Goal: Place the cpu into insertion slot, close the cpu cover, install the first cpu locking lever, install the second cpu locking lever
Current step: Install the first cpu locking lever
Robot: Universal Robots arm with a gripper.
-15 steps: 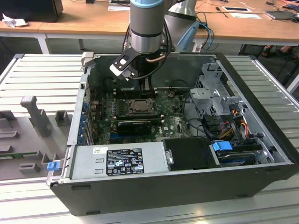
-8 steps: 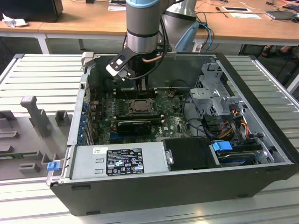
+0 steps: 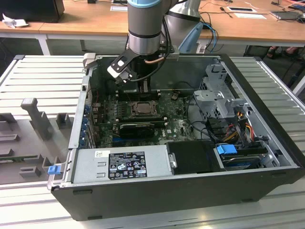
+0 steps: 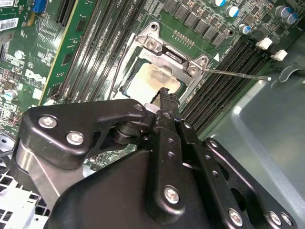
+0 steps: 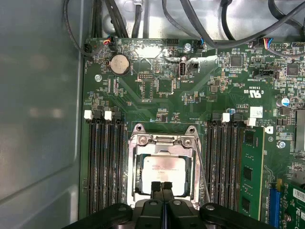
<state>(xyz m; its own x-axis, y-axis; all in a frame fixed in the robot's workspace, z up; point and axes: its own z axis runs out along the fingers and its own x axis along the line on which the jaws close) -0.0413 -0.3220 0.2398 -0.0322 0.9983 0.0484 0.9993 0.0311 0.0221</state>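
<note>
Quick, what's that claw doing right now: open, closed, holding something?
The claw: closed, fingertips pressed together with nothing seen between them, poised just over the cpu.

Lab or workshop: open computer case [image 3: 167, 195] sat on slatted aluminium bench [image 3: 43, 76]; wooden desks [image 3: 86, 19] with loose papers [image 3: 250, 15] ran along upper edge of frame.

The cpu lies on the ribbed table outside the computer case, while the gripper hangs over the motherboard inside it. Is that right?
No. The cpu sits in the insertion slot on the motherboard, as the first wrist view shows. The gripper does hang over the motherboard inside the case.
</note>
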